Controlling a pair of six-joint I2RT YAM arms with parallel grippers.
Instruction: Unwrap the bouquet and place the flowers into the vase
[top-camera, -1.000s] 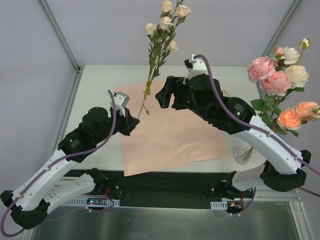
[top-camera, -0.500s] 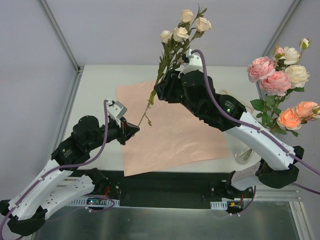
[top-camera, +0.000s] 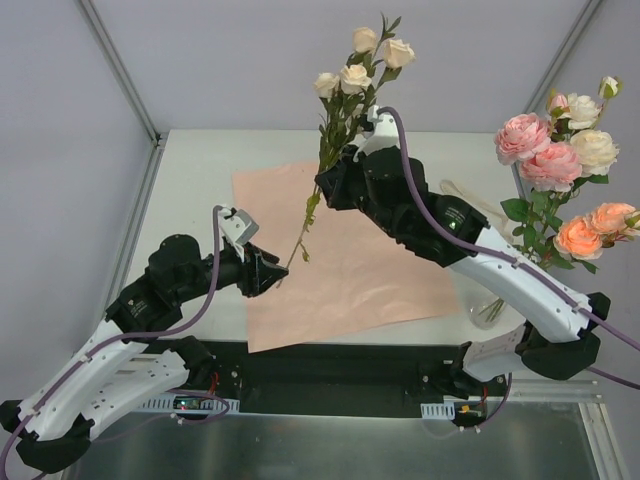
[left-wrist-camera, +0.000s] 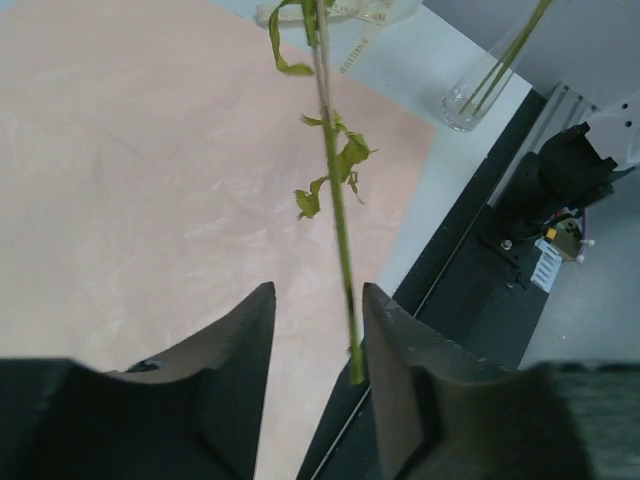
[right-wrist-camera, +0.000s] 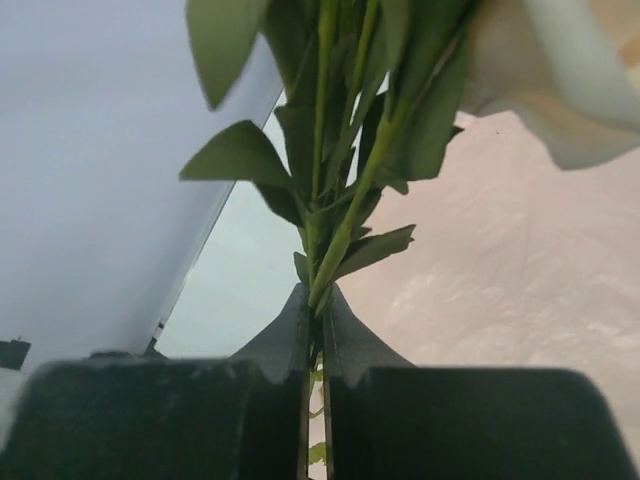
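- Clamping the cream rose stem (top-camera: 340, 112), your right gripper (top-camera: 328, 183) holds it above the pink paper (top-camera: 380, 270).
- Your left gripper (left-wrist-camera: 318, 300) is released, jaws flanking the stem's lower end.
- Other flowers (top-camera: 550, 165) stand in the vase (left-wrist-camera: 470, 95), far right.

The pale table (top-camera: 190, 180) carries a pink paper sheet (top-camera: 360, 270), flat in the middle. A glass vase (left-wrist-camera: 470, 100) stands near right; a cream ribbon (left-wrist-camera: 365, 45) lies farther behind it.

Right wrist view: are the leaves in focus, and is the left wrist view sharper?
Right wrist view: the leaves and the pale petal at top right are blurred. Left wrist view: the stem is sharper, the pink paper evenly lit.
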